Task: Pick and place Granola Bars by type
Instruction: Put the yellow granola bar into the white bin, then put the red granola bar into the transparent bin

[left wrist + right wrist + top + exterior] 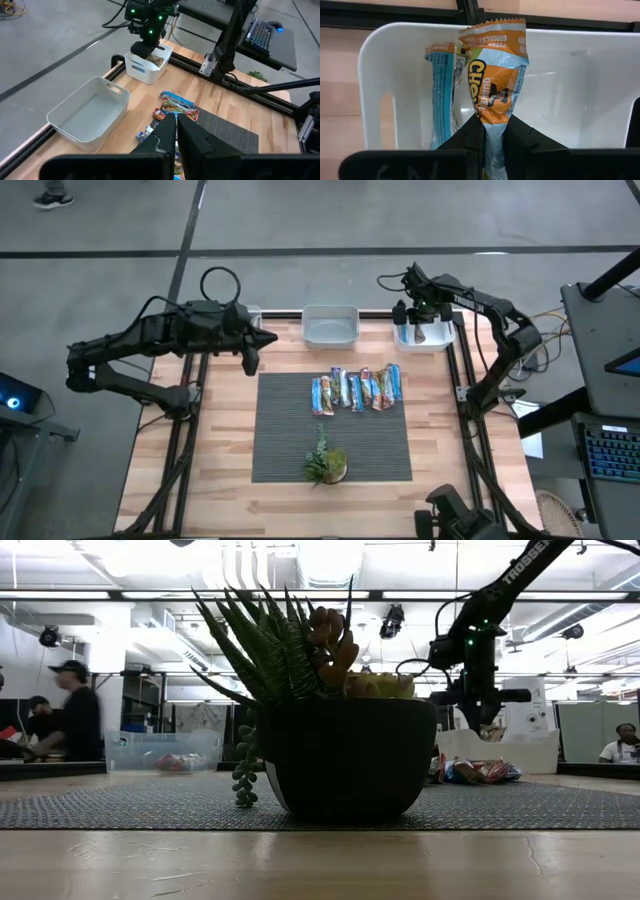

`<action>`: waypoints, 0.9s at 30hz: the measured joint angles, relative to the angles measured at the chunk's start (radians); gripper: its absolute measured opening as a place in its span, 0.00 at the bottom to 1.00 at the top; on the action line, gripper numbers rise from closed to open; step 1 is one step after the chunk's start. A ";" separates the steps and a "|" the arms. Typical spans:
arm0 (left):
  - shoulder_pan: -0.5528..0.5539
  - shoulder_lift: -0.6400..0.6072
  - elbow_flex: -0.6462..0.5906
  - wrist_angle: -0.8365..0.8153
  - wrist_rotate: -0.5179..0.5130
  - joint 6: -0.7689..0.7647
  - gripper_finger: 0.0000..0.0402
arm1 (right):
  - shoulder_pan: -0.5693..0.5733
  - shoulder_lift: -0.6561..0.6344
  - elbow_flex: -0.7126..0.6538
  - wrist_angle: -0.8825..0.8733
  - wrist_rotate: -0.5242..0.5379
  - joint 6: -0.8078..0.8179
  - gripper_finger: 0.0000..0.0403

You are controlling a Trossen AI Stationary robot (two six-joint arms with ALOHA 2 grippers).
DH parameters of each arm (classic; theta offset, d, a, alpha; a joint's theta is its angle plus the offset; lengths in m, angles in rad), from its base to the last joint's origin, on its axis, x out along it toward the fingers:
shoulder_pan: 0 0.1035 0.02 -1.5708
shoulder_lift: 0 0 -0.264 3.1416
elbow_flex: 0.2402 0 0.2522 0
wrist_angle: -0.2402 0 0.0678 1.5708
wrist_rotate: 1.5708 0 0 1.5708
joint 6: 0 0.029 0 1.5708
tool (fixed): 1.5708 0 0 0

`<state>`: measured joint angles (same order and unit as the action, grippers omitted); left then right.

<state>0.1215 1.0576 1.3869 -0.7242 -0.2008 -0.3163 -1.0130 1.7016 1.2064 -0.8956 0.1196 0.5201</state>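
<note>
1. Standing at the near edge of the mat [280, 450], a small plant [326, 465], no part of the sorting.
2. Lying at the far edge of the mat, a row of bars [357, 389], side by side, long axes running near-to-far; closer to the right arm than to the left.
3. Hovering over the table's far left, the left gripper [250, 352], fingers pressed together on nothing, pointed toward the row; waiting.
4. Sitting at the far edge, centre, an empty white bin [331, 326]; no bars inside as seen from above.
5. Sitting at the far right corner, a second white bin [380, 75], with a blue bar [440, 95] leaning against its inner wall.
6. Hanging directly over that bin, the right gripper [492, 132], nearly closed, pinching an orange bar [495, 75] by one end.
7. Pointing straight ahead of the fingers, the orange bar's long axis, in line with the gripper; free end toward the bin floor, just beside the blue bar.
8. Likely next: opening the fingers, dropping the bar into the bin below.
</note>
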 joint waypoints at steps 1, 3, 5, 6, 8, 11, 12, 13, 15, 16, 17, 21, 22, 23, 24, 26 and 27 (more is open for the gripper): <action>0.000 0.000 0.000 0.000 0.000 -0.001 0.00 | 0.000 0.000 0.000 -0.001 0.000 0.000 0.09; 0.000 0.000 0.000 0.000 0.000 -0.001 0.00 | 0.000 0.000 0.000 0.003 0.000 -0.002 0.09; 0.000 0.000 0.000 0.000 0.000 -0.001 0.00 | 0.000 0.000 0.000 0.007 0.000 -0.003 0.09; 0.000 0.000 0.000 0.000 0.000 -0.001 0.00 | 0.000 0.000 0.000 0.011 0.000 -0.003 0.09; 0.000 0.000 0.000 0.000 0.000 -0.001 0.00 | 0.000 0.000 0.000 0.015 0.000 -0.003 0.09; 0.000 0.000 0.000 0.000 0.000 -0.001 0.00 | 0.000 0.000 0.000 0.020 0.000 0.000 0.10; 0.001 0.000 0.000 0.000 0.000 -0.001 0.00 | 0.000 0.000 0.000 0.020 -0.001 0.000 0.10; 0.001 0.000 0.000 0.000 0.000 -0.002 0.00 | 0.000 0.000 0.000 0.020 -0.002 0.000 0.10; 0.001 0.000 0.000 0.000 0.000 -0.003 0.00 | 0.000 0.000 0.000 0.020 -0.011 0.001 0.13; 0.001 0.000 0.000 0.000 0.000 -0.003 0.00 | 0.000 0.000 0.000 0.020 -0.012 0.001 0.15; 0.001 0.000 0.000 0.000 0.000 -0.005 0.00 | 0.000 0.000 0.000 0.020 -0.012 0.002 0.17; 0.001 0.000 0.000 0.000 0.000 -0.007 0.00 | 0.000 0.000 -0.001 0.023 -0.013 0.004 0.28; 0.001 0.000 0.000 0.000 0.000 -0.007 0.00 | 0.000 0.000 -0.001 0.024 -0.013 0.004 0.30; 0.001 0.000 0.000 0.000 0.000 -0.007 0.00 | 0.000 0.000 -0.001 0.024 -0.014 0.003 0.33; 0.001 0.000 0.000 -0.001 0.000 -0.007 0.00 | 0.000 0.000 -0.001 0.025 -0.015 0.000 0.34; 0.001 0.000 0.000 -0.001 0.000 -0.007 0.00 | 0.001 0.000 -0.001 0.027 -0.016 -0.003 0.38; 0.001 0.000 0.000 -0.001 0.000 -0.007 0.00 | 0.001 -0.001 -0.001 0.028 -0.018 -0.004 0.39</action>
<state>0.1223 1.0580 1.3869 -0.7250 -0.2008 -0.3233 -1.0119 1.7009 1.2057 -0.8680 0.1011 0.5166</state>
